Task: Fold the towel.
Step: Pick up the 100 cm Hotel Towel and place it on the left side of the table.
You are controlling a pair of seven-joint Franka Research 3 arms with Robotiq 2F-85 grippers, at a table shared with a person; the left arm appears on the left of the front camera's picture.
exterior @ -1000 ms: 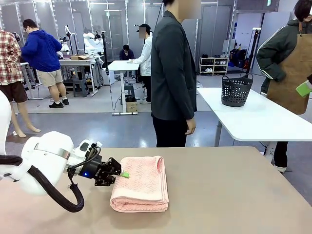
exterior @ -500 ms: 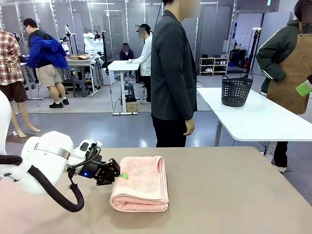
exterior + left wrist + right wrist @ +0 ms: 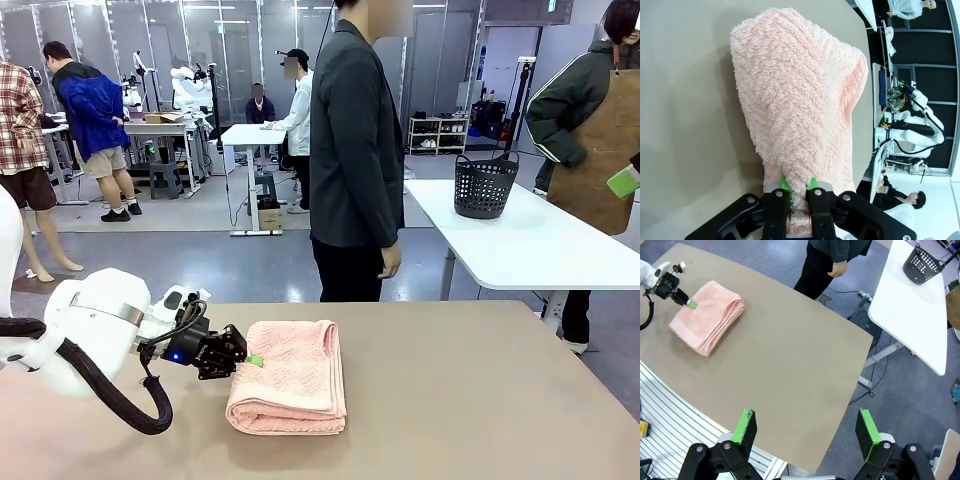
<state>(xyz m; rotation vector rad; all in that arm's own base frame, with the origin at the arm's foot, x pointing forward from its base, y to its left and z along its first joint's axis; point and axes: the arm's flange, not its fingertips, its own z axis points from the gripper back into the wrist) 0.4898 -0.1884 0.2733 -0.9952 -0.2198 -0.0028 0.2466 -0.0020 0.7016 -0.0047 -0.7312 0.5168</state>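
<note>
From the front, the towel [image 3: 288, 377] lies folded into a thick pad on the tan table [image 3: 470, 390], left of its middle and toward the far edge, its rounded fold facing the near side. The left gripper [image 3: 252, 361] comes in from the left and pinches the towel's left edge, green pads pressed into the terry. A person in a dark jacket [image 3: 355, 150] stands at the far side. In the left wrist view the left gripper [image 3: 798, 190] has its fingers [image 3: 785, 184] nearly together, nipping a ridge of the towel [image 3: 800, 100], which stretches away over the table [image 3: 685, 100]. In the right wrist view the right gripper [image 3: 808, 432] hangs high above the table [image 3: 790, 365], jaws spread wide and holding nothing; the towel [image 3: 707, 315] lies far left, with the left gripper [image 3: 690, 304] at its far-left edge.
</note>
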